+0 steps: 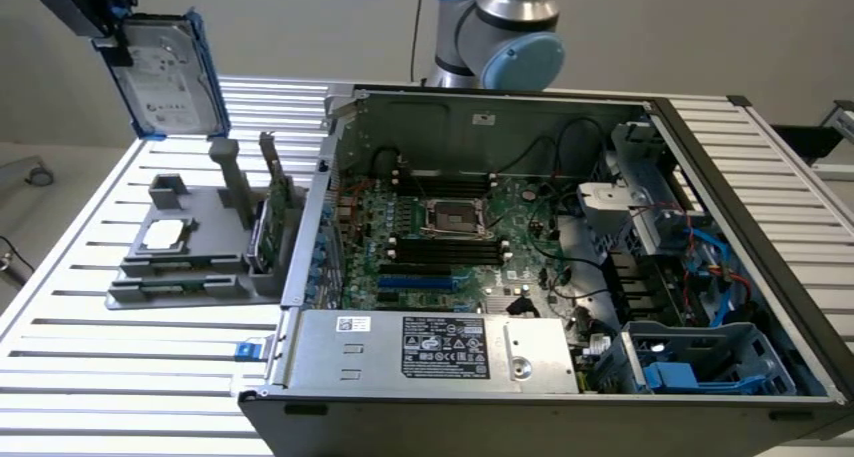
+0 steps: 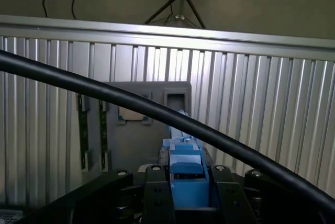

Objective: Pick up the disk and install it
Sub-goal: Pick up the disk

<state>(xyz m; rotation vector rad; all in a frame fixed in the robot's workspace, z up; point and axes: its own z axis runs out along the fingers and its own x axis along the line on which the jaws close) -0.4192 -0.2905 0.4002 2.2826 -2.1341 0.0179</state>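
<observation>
Pick looks done and the carry is in hand. The black two-finger gripper [image 1: 114, 39] is holding the disk [image 1: 167, 77], a flat silver-grey rectangular drive with a white label in a blue plastic carrier. It's hanging roughly upright in the air at 11 o'clock of the exterior view. In the wrist view the fingers [image 2: 157, 195] are clamping the carrier's edge from both sides.

The disk is sitting clear above the grey plastic fixture tray [image 1: 187, 277]. The small square silver chip [image 1: 163, 235] and thin green circuit card [image 1: 276, 227] are resting there untouched.

My read: install is calling for a carry toward 4 o'clock, probably to the blue plastic drive cage [image 1: 707, 362] in the open grey metal computer case [image 1: 494, 107], with the drive turned to line up with the bay.

Likely obstacles — the case walls and loose cables near the cage. A thick black cable [image 2: 157, 111] is crossing the wrist view.
</observation>
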